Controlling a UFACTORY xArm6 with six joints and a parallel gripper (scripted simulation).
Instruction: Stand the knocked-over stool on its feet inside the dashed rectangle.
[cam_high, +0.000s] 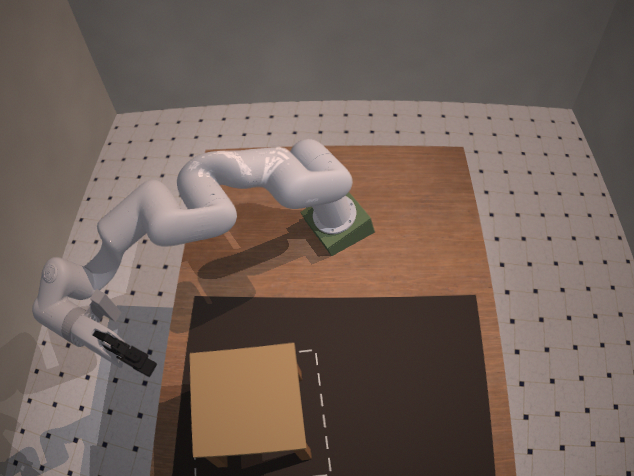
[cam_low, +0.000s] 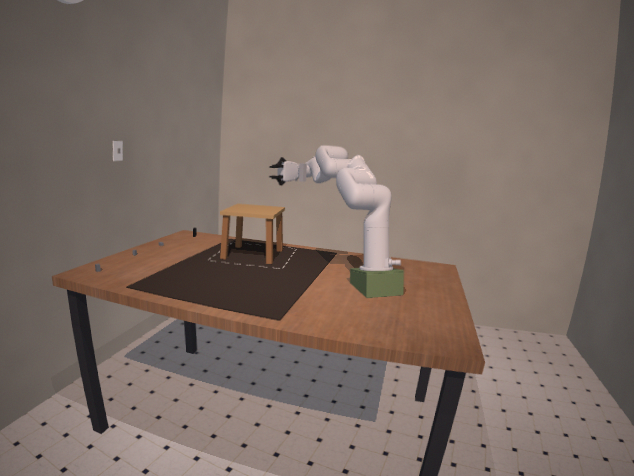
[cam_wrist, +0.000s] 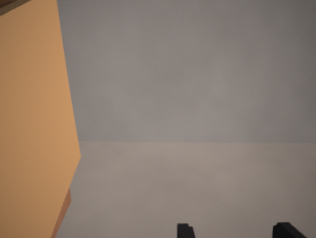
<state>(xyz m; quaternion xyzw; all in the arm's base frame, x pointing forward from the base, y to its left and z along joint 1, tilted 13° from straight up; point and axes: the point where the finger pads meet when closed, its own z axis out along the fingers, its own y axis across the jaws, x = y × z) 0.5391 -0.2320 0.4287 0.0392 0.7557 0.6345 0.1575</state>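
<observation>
Over by the far edge of the table (cam_low: 358, 327), the stool (cam_low: 252, 211) stands on all four feet on the dark mat (cam_low: 240, 289), its legs inside the dashed rectangle (cam_low: 286, 262), seat level and facing up. From where I stand the gripper (cam_low: 277, 171) hangs in the air above and to one side of the seat, well apart from it, fingers half spread with nothing between them. Seen from overhead, the gripper (cam_high: 125, 353) sits out past the table's edge, with the stool (cam_high: 245, 399) lying off to its side. To my eye the job looks finished; any coming move would only be the arm drawing back toward its green base (cam_low: 396, 287), away from the stool.
</observation>
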